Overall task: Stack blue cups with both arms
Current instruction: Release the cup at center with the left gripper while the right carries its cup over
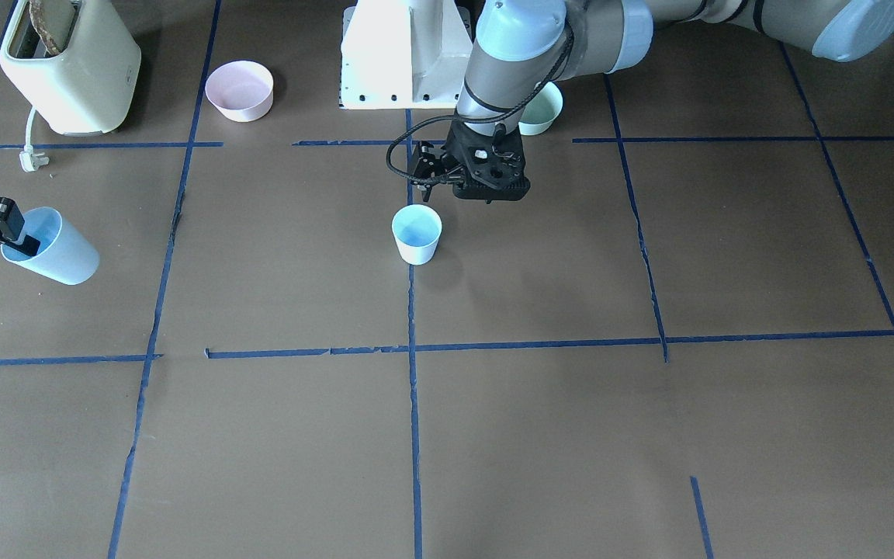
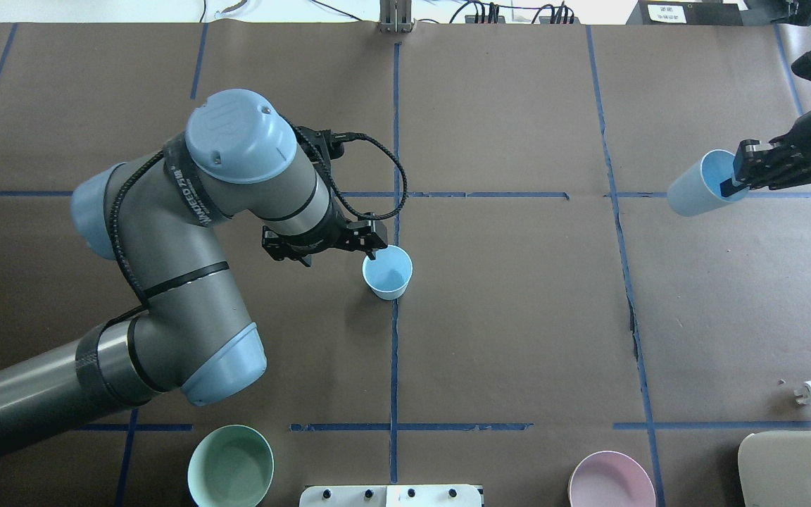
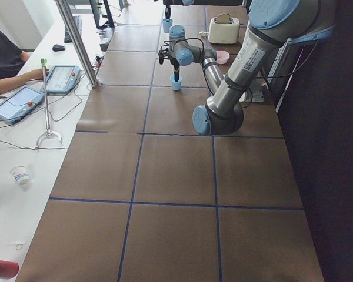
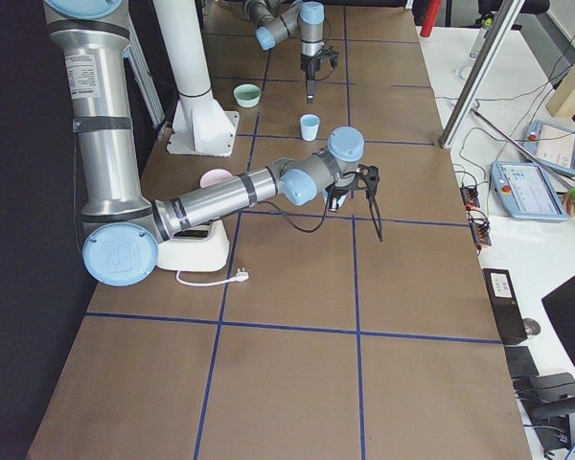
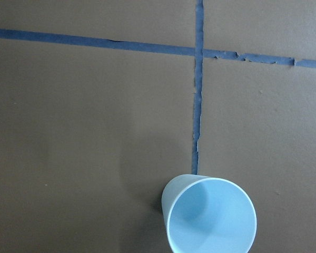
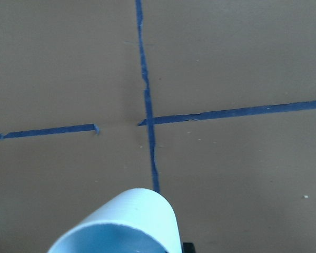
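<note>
One blue cup [image 1: 417, 234] stands upright near the table's middle, on a blue tape line; it also shows in the overhead view [image 2: 387, 272] and the left wrist view [image 5: 210, 217]. My left gripper [image 1: 490, 192] hovers above and just beside it [image 2: 374, 246], apart from it; it looks open and empty, and no fingers show in its wrist view. My right gripper [image 2: 735, 184] is shut on the rim of the second blue cup [image 2: 694, 191], one finger inside. It holds that cup tilted on its side above the table's right end [image 1: 55, 250]; its wall fills the bottom of the right wrist view [image 6: 121, 226].
A cream toaster [image 1: 74, 62] with its loose plug [image 1: 30, 159] stands near the right arm's side. A pink bowl [image 1: 239, 89] and a mint-green bowl [image 2: 231, 466] sit by the white pedestal [image 1: 404, 54]. A person with tablets sits beyond the far edge [image 3: 6, 59].
</note>
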